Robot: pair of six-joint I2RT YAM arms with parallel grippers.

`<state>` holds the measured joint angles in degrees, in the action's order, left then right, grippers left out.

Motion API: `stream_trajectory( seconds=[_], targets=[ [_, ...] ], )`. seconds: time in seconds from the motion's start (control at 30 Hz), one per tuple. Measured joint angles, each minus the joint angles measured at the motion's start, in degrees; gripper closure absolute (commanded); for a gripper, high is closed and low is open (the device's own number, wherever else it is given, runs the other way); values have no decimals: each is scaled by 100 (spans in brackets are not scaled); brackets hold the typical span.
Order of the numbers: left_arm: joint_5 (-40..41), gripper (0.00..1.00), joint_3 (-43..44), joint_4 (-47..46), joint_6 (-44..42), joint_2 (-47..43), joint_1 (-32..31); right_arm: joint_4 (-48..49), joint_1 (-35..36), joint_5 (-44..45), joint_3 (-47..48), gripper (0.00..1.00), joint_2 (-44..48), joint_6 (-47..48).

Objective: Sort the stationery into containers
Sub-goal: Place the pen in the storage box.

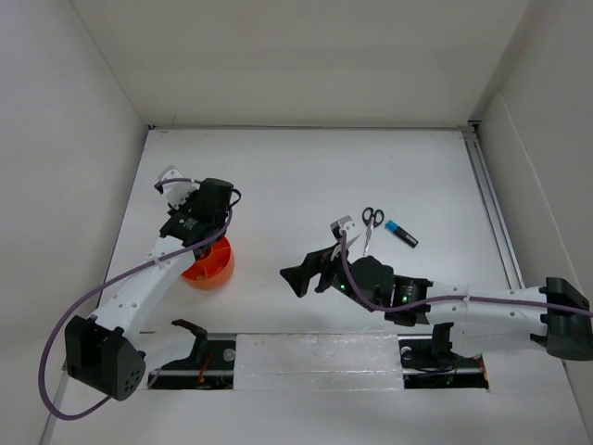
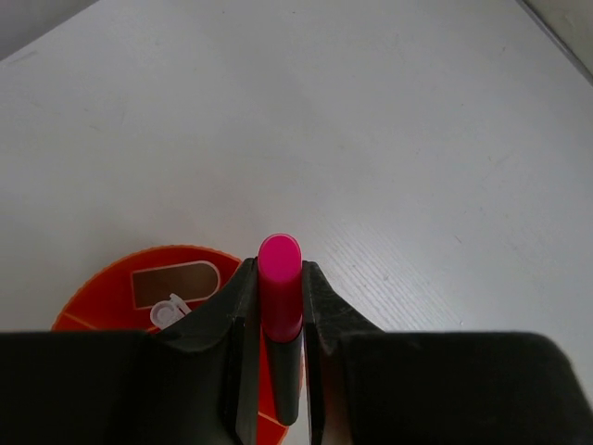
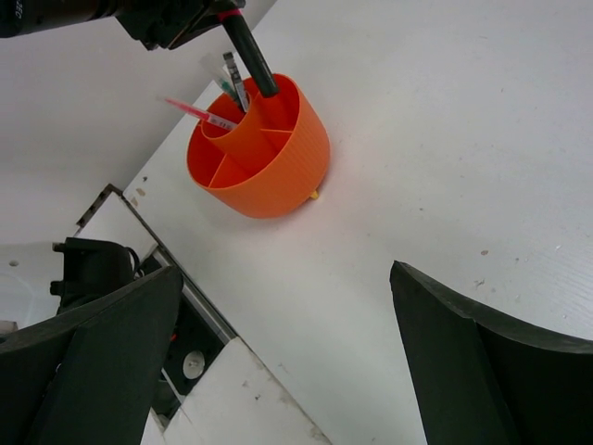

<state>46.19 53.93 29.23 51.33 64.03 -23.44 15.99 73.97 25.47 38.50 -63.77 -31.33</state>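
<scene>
Left end effector (image 2: 278,289) clamped on pink-capped highlighter (image 2: 280,264), lower end still above orange cup (image 3: 278,158). Thin pink pen (image 3: 197,112), dark pen (image 3: 235,82) in cup. Scissors (image 1: 371,221), blue-capped marker (image 1: 401,234) left on worktop (image 1: 306,176). Right end effector (image 1: 298,273) spread wide, empty. Roughly half done.

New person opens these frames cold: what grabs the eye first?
The bright orange cup on the left of the table, with the left pincer shut on a pink-capped highlighter whose lower end hangs above it; a thin pink pen already leans inside. Next, the right pincer hangs wide open and empty over the table's middle. The scissors and blue-capped marker lie side by side at right.
</scene>
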Motion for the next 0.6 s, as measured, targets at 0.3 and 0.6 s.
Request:
stream_trajectory(
  seconds=[0.3,0.6],
  targets=[
    [234,100,-15,365,413,223,-90,-39,0,-2,0,0,37,0],
    [216,100,-350,68,407,264,-90,-101,0,-4,-9,0,170,-42]
  ],
)
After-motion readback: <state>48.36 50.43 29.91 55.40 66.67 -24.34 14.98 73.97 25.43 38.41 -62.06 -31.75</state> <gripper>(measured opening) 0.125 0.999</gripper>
